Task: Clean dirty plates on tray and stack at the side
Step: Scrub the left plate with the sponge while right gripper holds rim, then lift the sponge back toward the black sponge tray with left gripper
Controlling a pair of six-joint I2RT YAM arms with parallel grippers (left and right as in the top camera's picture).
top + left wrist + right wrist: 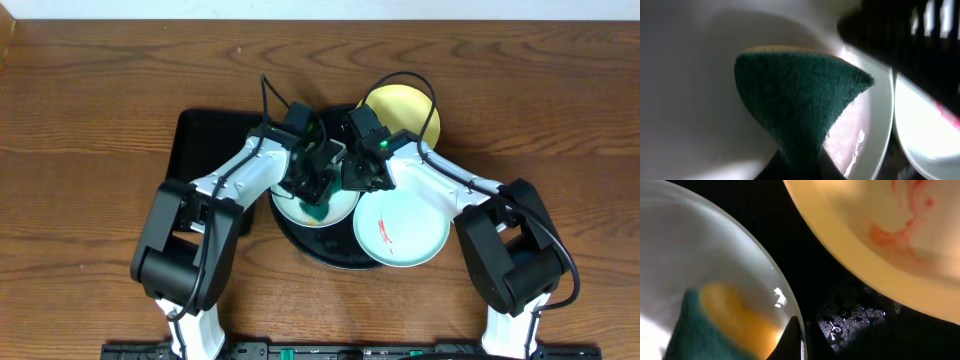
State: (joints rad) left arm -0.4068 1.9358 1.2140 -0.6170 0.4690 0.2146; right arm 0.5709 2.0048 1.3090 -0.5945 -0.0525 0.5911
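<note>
**Overhead:** all 3 plates are on the round tray [322, 256], mid-table [90, 90]. The yellow plate [405, 108] is back-right and hangs over the rim. The right mint plate [405, 228] is front-right w/ a red smear, also overhanging. The left mint plate [345, 210] is front-left, under both arms. The left gripper [316, 196] presses a green sponge [318, 213] onto it. The right gripper [357, 178] is at that plate's back-right edge; its jaws are shut. A rectangular tray [205, 140] lies to the left, partly under the left arm.

**Left wrist:** the sponge [800, 95] fills the view. It is pinched thin at the bottom, so the jaws are closed on it, yellow face against the left mint plate [690, 100]. It bends, so it's soft and gives under pressure. The right mint plate [925, 135] is just beside, w/ a pink streak near its edge.

**Right wrist:** this is the only view showing red smears inside the yellow plate [880, 225], which reads plain from above. There are also wet glints on the round tray [840, 295]. Two dark fingers sit at the rim of the left mint plate [700, 245], one on each side, pinching it.

**Handling (my read):** the plates look light, stiff and glossy, prob. slippery when wet. One would likely skate on the shiny tray under scrubbing, so it needs bracing. Best hold is the raised rim, since the flat centre gives 2 fingers nothing to grip.
</note>
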